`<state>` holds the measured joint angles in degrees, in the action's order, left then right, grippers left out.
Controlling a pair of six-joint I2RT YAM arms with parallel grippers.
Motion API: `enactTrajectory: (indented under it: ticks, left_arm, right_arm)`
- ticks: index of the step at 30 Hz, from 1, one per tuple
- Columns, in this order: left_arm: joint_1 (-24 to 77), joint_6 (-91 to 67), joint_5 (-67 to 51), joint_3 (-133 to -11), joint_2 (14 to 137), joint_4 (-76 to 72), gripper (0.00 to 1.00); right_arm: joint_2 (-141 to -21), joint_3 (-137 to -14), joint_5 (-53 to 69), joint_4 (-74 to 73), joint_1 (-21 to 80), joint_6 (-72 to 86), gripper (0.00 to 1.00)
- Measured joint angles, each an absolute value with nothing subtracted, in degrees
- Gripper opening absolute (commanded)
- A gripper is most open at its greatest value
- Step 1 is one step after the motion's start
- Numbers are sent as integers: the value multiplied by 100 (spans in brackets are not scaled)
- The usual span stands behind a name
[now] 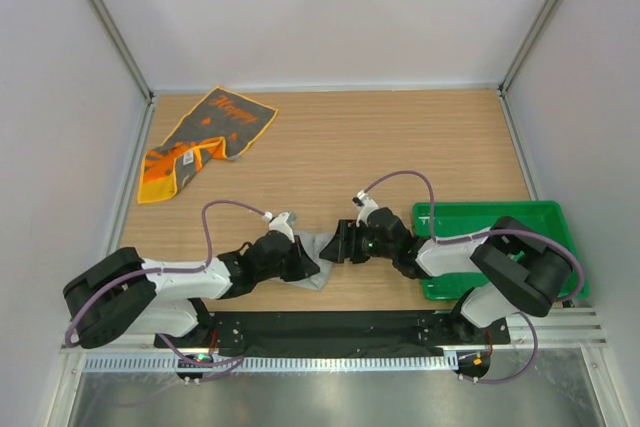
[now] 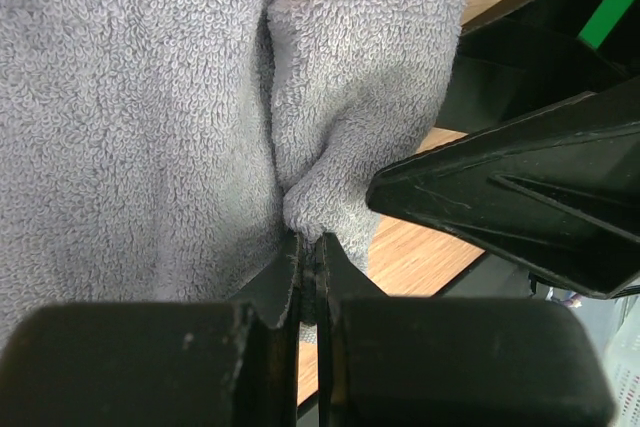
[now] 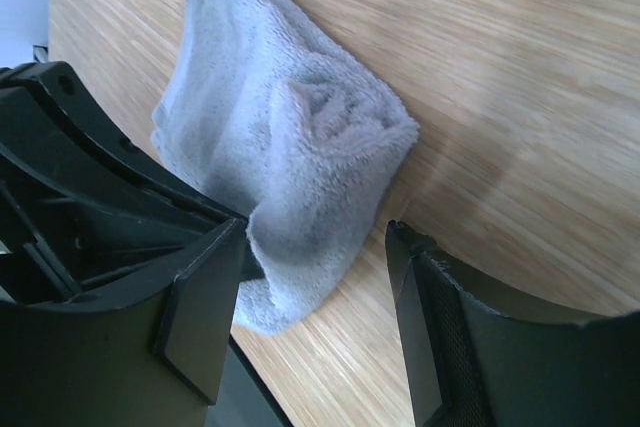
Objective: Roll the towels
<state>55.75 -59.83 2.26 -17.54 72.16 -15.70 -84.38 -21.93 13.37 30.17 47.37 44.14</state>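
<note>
Wooden worktop [image 1: 420, 137], lower centre: light grey towel [image 1: 318, 243] loosely rolled; your left jaws clamp its fold, right jaws apart astride its end; pull unevenly and it could unroll.

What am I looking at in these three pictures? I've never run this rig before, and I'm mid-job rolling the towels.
Two robot arms are bolted to the near edge of a wooden table. The overhead picture looks down on both; the other two come from a camera on each wrist, looking past its own fingers. The left tool is shut, pinching a fold of the grey towel, which lies partly rolled between the arms. The right tool is open, with that towel's end in its gap. The printed towel lies unrolled at the far left. A green tray sits at the right.
</note>
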Motion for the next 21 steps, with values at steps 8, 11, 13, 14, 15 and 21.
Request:
enactTrajectory:
  ticks: [8, 11, 13, 14, 15, 21]
  left_arm:
    - [5520, -5983, 121, -1743, 7402, -1855, 0]
    - [5500, -5983, 89, -1741, 7404, -1890, 0]
    - [5498, -5983, 82, -1732, 7404, -1900, 0]
    - [5498, -5981, 80, -1732, 7402, -1900, 0]
    - [5498, -5981, 80, -1732, 7402, -1900, 0]
    - [5494, -5977, 78, -1732, 7400, -1898, 0]
  right_arm:
    - [-8976, -2196, 1522, 3881, 4737, 4558, 60]
    - [-9133, -2196, 1573, 4115, 4740, 4611, 56]
    - [-9229, -2198, 1597, 4233, 4740, 4654, 50]
    - [-9273, -2202, 1608, 4270, 4740, 4676, 47]
    - [-9303, -2202, 1608, 4292, 4737, 4696, 46]
    - [-9378, -2206, 1605, 4322, 4740, 4733, 29]
